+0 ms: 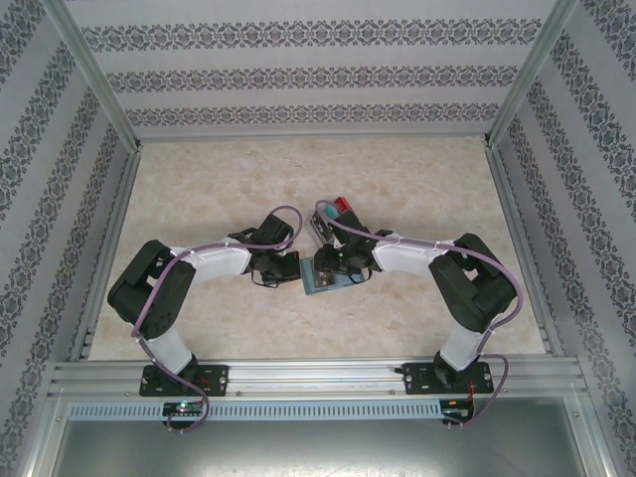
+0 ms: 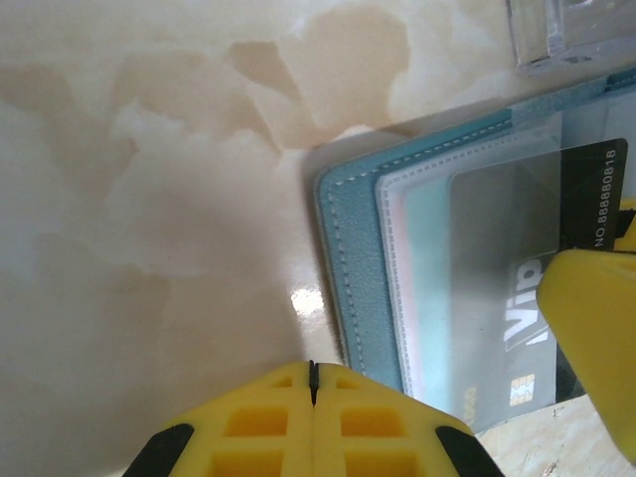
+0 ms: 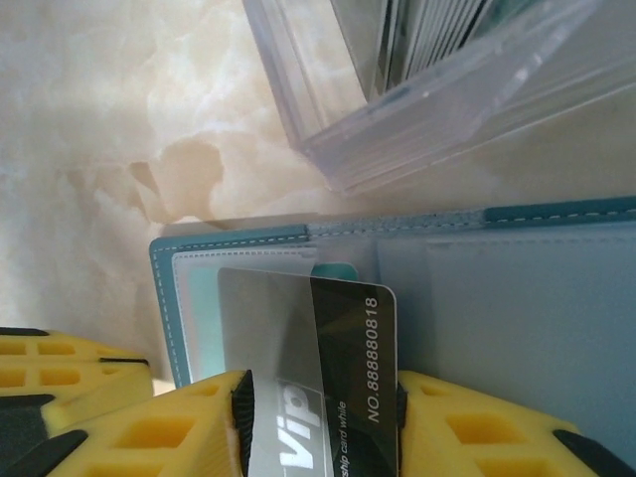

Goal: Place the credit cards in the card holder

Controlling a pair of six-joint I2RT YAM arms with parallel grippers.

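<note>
**Item 1, right gripper [image 3: 323, 402].** We found its yellow fingers [image 3: 149, 427] standing apart, one on each side of a dark card [image 3: 348, 348]. Both pads sat at the card's edges. We could not tell whether they pressed on it or merely flanked it.

**Item 2, dark card.** It had a black face, white "VIP" lettering and a printed number along one side. We recorded it lying flat on the card holder [image 3: 517, 328]. One part was slid under a clear pocket [image 3: 258, 288], and the numbered strip lay bare between the fingers.

**Item 3, card holder.** This was teal-blue with a stitched border, lying open and flat on the table [image 1: 199, 199]. In the top view it sat between the two grippers. A pale teal patch showed beneath the pocket, and we could not tell whether it was card or lining.

**Item 4, left gripper [image 2: 313, 383].** Its fingers were pressed together, the seam between them closed and nothing held. It hung just beside the holder's outer stitched edge, above bare table. We could not tell whether it touched the surface.

**Item 5, clear plastic box [image 3: 397, 109].** It stood just beyond the holder's far edge. Thin cards [image 3: 437, 35] stood on edge inside it.

**Item 6, table.** The surface was marbled beige and glossy.
</note>
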